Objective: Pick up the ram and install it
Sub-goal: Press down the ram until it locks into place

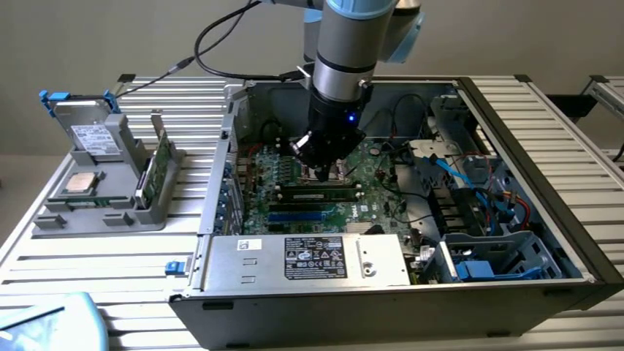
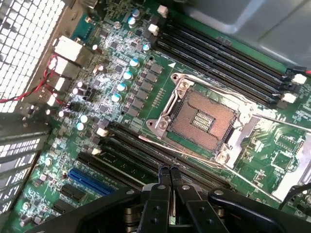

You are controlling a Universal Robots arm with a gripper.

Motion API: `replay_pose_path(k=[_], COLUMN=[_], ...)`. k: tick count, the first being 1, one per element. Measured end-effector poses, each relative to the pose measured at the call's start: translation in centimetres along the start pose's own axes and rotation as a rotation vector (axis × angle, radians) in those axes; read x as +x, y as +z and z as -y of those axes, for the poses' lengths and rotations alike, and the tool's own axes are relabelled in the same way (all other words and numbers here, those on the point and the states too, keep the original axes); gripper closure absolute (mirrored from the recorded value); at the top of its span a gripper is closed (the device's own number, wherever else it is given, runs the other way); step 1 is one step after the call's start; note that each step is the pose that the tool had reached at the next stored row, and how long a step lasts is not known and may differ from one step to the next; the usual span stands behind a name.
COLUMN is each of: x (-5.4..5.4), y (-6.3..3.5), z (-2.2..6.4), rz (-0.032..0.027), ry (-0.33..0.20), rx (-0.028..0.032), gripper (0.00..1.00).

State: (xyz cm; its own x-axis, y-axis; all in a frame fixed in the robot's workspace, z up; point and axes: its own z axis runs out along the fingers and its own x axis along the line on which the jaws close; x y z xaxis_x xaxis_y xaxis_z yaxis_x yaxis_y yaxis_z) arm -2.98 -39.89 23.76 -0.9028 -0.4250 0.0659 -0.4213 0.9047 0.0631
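- Your fingers (image 2: 169, 171) are clenched on nothing, tips together above the motherboard's black slots (image 2: 146, 155).
- A ram (image 1: 314, 194) sits seated just beside them, apparently pressed home.

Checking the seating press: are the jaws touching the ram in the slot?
Cannot tell. Wrist view: the gripper, jaws shut, ends over the slots, no contact or gap plain. Exterior view: it hangs just above the ram.
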Motion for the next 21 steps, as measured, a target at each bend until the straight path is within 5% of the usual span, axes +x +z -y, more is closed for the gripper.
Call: replay_pose_path(k=[11, 21], x=[-0.01, 0.25], y=[0.05, 0.02], z=[0.0, 0.22], rz=[0.0111, 0.0133], ry=[0.174, 0.212], rx=[-0.0116, -0.0134], gripper=[0.9, 0.9])
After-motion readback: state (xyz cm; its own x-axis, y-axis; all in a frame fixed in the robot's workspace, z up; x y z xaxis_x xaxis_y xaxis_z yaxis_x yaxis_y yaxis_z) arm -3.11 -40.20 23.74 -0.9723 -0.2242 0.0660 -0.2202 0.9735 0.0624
